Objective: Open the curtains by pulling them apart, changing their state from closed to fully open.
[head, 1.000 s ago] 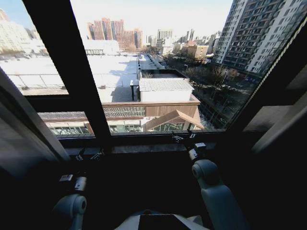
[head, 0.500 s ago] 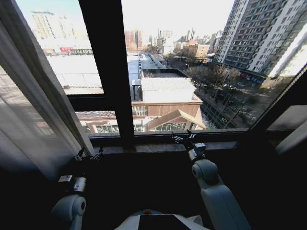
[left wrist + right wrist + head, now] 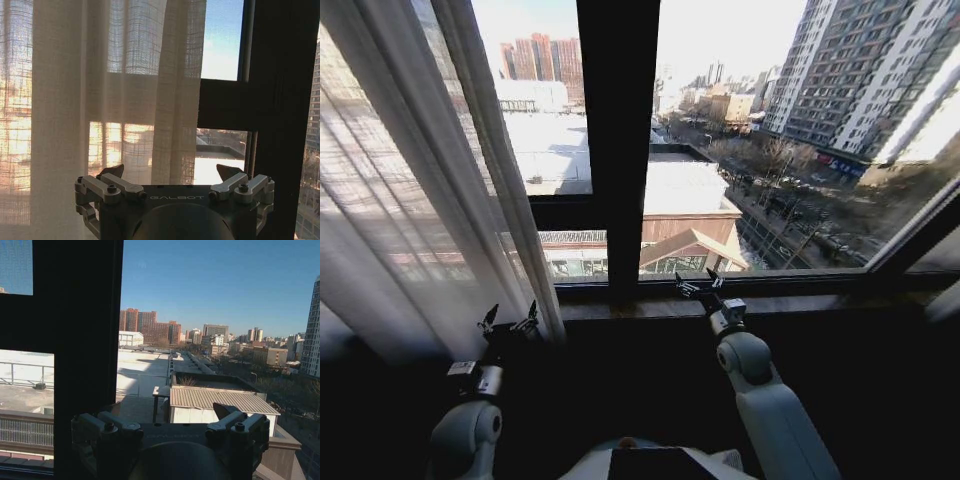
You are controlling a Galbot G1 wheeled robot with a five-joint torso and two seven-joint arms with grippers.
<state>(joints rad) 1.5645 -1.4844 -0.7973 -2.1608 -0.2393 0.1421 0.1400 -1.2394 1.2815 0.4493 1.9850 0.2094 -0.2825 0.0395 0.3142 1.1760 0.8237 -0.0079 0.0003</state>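
Observation:
One sheer white pleated panel of the curtains [image 3: 410, 200] hangs at the left of the window, bunched into folds, its inner edge beside the black upright frame bar [image 3: 618, 150]. My left gripper [image 3: 510, 318] stands open just below and in front of that inner edge, holding nothing. In the left wrist view the curtain [image 3: 100, 100] hangs a short way beyond the open left gripper [image 3: 170, 172], apart from it. My right gripper [image 3: 697, 280] is open by the window sill, right of the bar, facing bare glass. In the right wrist view the right gripper [image 3: 167, 412] points at the city outside.
The dark window sill [image 3: 800, 300] runs across in front of both arms. The thick black frame bar [image 3: 85, 340] splits the glass, with a crossbar [image 3: 560, 212] on its left. Buildings and rooftops lie beyond the pane.
The whole view has swung, so the frame bar sits further right and much more of the left curtain panel shows. Both arms hold the same pose, grippers still open.

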